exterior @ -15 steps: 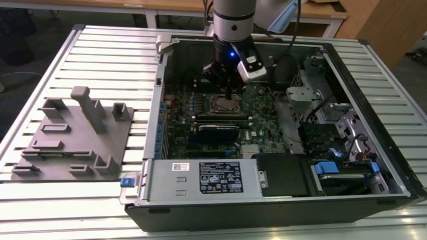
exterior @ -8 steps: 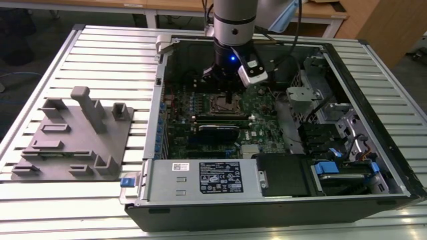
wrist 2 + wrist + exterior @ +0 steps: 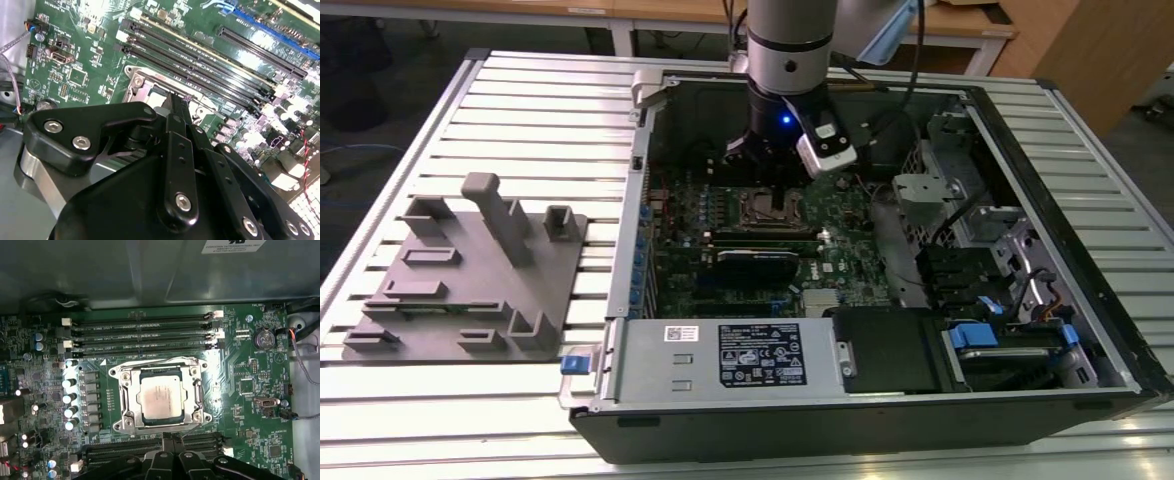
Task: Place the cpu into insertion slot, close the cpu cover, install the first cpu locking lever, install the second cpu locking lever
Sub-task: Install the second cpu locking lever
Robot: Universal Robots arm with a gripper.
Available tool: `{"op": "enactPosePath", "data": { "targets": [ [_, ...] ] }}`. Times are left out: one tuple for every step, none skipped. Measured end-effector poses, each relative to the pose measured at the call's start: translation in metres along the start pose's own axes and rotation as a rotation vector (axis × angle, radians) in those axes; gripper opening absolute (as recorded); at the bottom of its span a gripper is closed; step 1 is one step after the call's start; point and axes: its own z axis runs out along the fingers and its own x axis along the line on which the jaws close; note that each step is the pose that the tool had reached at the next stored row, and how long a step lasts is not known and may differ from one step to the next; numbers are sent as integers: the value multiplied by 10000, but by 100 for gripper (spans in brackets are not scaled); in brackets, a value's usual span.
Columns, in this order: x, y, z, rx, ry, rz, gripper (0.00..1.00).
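resting flat, face up, the cpu (image 3: pixel 160 399) sits square in the insertion slot (image 3: pixel 126 399); gripper (image 3: pixel 171 441) fingers closed, empty

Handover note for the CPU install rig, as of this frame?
Gripper: above the motherboard inside the open PC case, close beside the insertion slot; shut, nothing seen in it.
CPU: lying flat in the insertion slot.
CPU cover: its silver frame seems to lie down around the chip.
Done: CPU placed, cover apparently closed.
Left: the two locking levers; their state is not clear here.
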Motion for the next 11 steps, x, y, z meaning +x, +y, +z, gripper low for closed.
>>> {"op": "enactPosePath", "data": {
  "targets": [
    [1, -3, 0, 0, 0, 0, 11],
    [4, -6, 0, 0, 0, -1, 11],
    [9, -10, -1, 1, -1, -2, 11],
    [14, -16, 0, 0, -3, -2, 11],
    [21, -22, 0, 0, -6, -1, 11],
    [30, -28, 0, -2, -12, -1, 11],
    [42, -36, -1, -1, -18, -1, 11],
    [55, -43, -2, -1, -25, 0, 11],
    [66, -50, -2, -2, -32, -1, 11],
    [73, -59, -2, -2, -35, 0, 11],
    [74, -70, -2, -3, -36, -2, 11]
  ]
}}
